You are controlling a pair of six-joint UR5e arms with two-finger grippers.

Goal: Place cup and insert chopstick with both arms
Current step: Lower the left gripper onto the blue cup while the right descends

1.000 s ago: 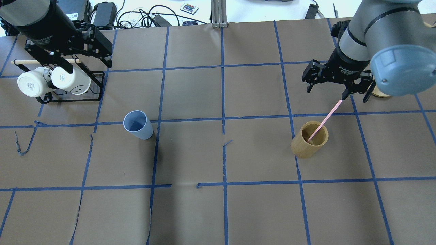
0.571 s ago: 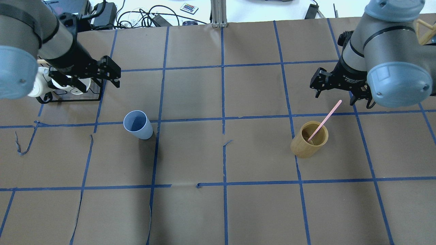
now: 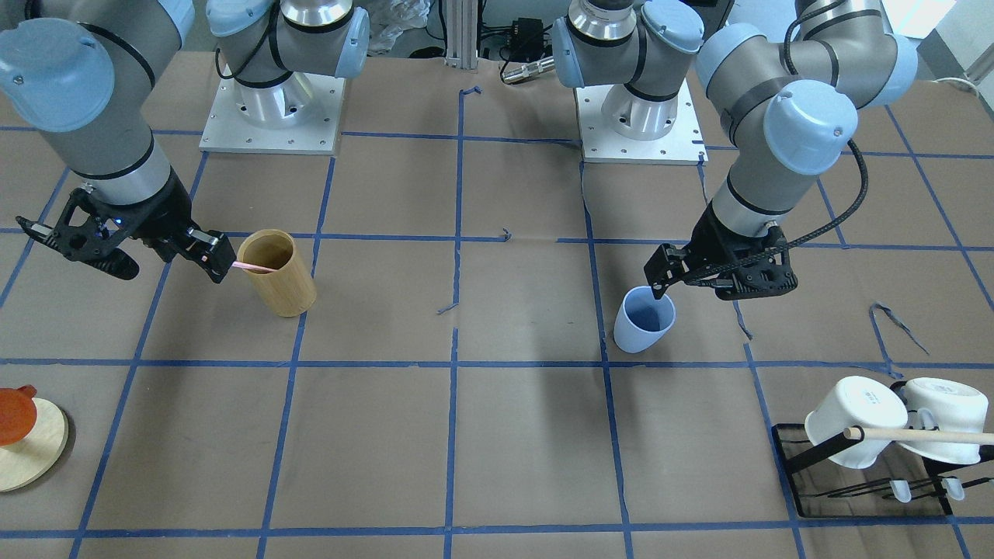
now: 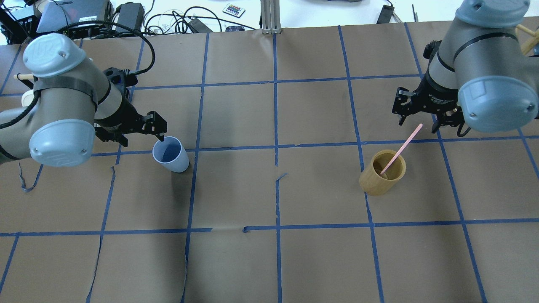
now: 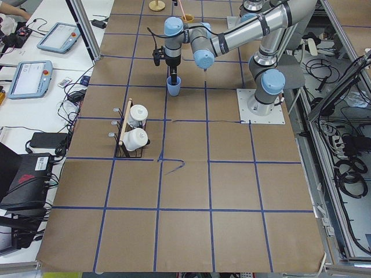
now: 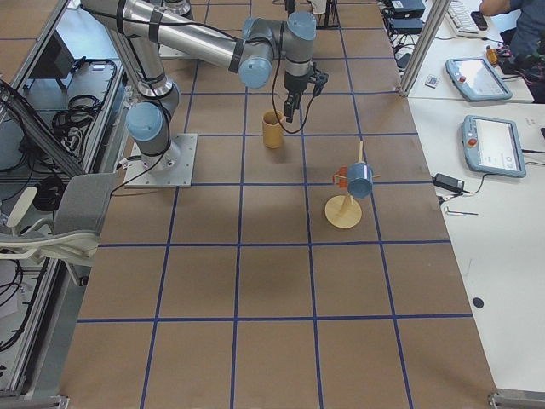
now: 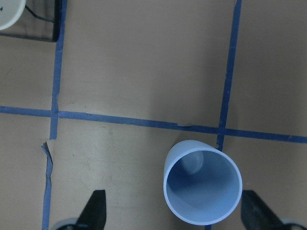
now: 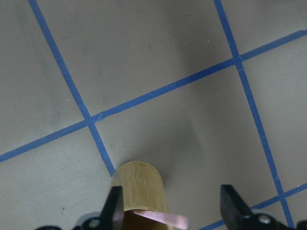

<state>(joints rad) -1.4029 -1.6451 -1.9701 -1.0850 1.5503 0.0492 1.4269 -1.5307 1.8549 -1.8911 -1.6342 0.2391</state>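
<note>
The light blue cup (image 4: 170, 154) stands upright on the brown table, left of centre; it also shows in the front view (image 3: 644, 318). My left gripper (image 4: 139, 134) is open just above it. In the left wrist view the cup (image 7: 201, 182) sits between the fingers, nearer the right-hand one, untouched. The pink chopstick (image 4: 402, 147) leans in the tan bamboo cup (image 4: 382, 172). My right gripper (image 4: 421, 122) is closing around the stick's top end. In the right wrist view the stick (image 8: 160, 218) lies between the fingers above the bamboo cup (image 8: 139, 184).
A black rack (image 3: 862, 466) holds two white mugs and a wooden rod (image 3: 916, 436) at the table's left end. A round wooden stand (image 3: 23, 442) with an orange piece sits at the right end. Blue tape lines grid the paper.
My left gripper has moved from the mug rack to just above the blue cup. My right gripper has shifted slightly, starting to close at the chopstick's top. Cup and chopstick have not moved.
</note>
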